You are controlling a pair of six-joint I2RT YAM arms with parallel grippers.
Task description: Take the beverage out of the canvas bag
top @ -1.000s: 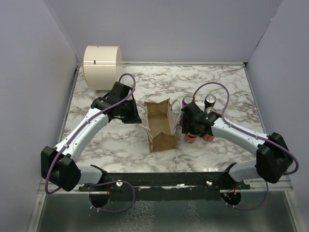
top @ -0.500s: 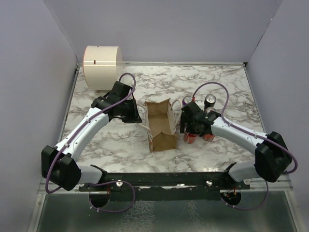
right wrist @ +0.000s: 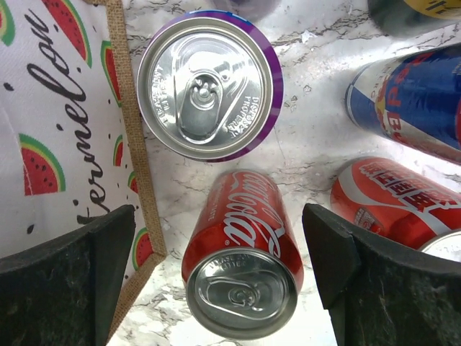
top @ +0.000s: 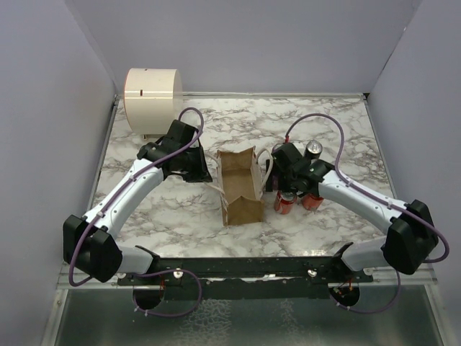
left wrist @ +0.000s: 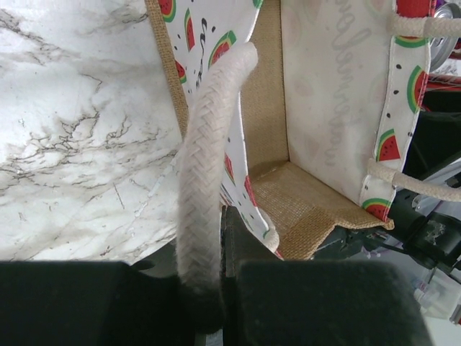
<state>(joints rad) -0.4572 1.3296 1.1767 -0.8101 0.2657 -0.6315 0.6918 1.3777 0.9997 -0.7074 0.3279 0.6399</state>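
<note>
Handle: the left gripper (left wrist: 205,288) has its fingers pressed together on the white rope handle (left wrist: 209,144), probably to steady the canvas bag (top: 245,211) and hold its mouth open.
Bag: it sits just beyond the left fingers; its burlap floor shows no can.
Right fingers: the right gripper (right wrist: 220,245) is spread wide and touches nothing.
Beverage: the red cola can (right wrist: 241,252) stands upright between the right fingers, on the marble table (left wrist: 72,144) just outside the bag wall.
Neighbours: the purple-rimmed can (right wrist: 209,85) is just ahead of the right fingertips.
Judgement: the can looks already out of the bag; I cannot tell whether the wide spread means release or approach.
</note>
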